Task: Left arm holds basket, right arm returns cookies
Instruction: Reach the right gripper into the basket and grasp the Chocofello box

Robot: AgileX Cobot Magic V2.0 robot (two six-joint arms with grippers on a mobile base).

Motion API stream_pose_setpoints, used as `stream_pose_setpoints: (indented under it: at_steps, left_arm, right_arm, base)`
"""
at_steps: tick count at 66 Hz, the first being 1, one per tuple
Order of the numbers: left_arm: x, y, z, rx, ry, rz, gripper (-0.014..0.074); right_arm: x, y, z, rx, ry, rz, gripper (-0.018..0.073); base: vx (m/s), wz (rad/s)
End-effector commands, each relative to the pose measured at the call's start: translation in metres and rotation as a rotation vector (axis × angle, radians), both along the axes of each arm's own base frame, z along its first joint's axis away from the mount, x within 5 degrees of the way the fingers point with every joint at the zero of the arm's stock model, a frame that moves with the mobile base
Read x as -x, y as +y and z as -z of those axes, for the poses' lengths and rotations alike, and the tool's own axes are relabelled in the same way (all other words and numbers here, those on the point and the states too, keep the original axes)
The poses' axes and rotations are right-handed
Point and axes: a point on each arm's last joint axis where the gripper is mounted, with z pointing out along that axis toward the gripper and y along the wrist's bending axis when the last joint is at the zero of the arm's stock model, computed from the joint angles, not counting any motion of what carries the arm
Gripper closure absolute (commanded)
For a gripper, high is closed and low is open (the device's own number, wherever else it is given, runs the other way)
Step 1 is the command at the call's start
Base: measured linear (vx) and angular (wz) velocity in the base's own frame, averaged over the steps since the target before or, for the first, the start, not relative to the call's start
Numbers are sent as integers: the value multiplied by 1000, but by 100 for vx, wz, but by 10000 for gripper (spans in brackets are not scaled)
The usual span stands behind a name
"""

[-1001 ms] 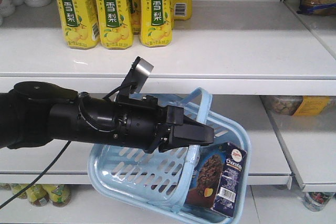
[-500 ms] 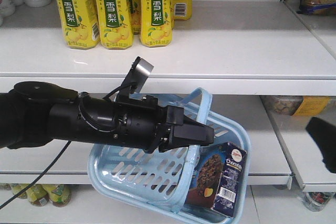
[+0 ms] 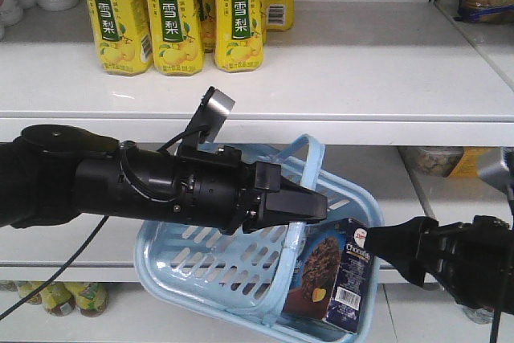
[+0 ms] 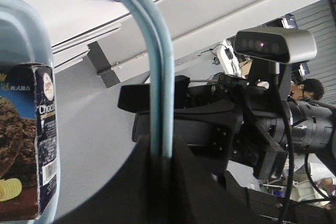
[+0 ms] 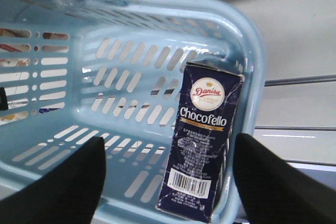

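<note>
A dark-blue Chocofello cookie box (image 5: 202, 148) stands on end in a corner of the tilted light-blue slotted basket (image 5: 242, 24).

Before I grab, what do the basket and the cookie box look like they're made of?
Basket: likely molded plastic, glossy light blue, judging by the slotted walls and shiny highlights. Cookie box: probably printed cardboard with a slight sheen, given the creased, dented corners.

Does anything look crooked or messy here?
The blue basket hangs tilted from the left gripper, and the cookie box leans in its low corner. Nothing looks spilled or broken.
</note>
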Motion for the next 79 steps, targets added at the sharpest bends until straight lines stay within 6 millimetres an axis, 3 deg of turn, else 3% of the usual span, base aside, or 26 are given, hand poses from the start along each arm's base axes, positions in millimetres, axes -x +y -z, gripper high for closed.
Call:
stream_pose_setpoints:
  at_steps: [1,79]
  left_arm:
    - [4,2,-34,132,-43,-16,603]
    - [4,2,-34,132,-43,-16,603]
  right_arm:
    - [-8,5,-10,-42,-35,-19,59]
    - [-46,22,39,-67,169,-58,59]
  base:
    - [0,0]
    - [0,0]
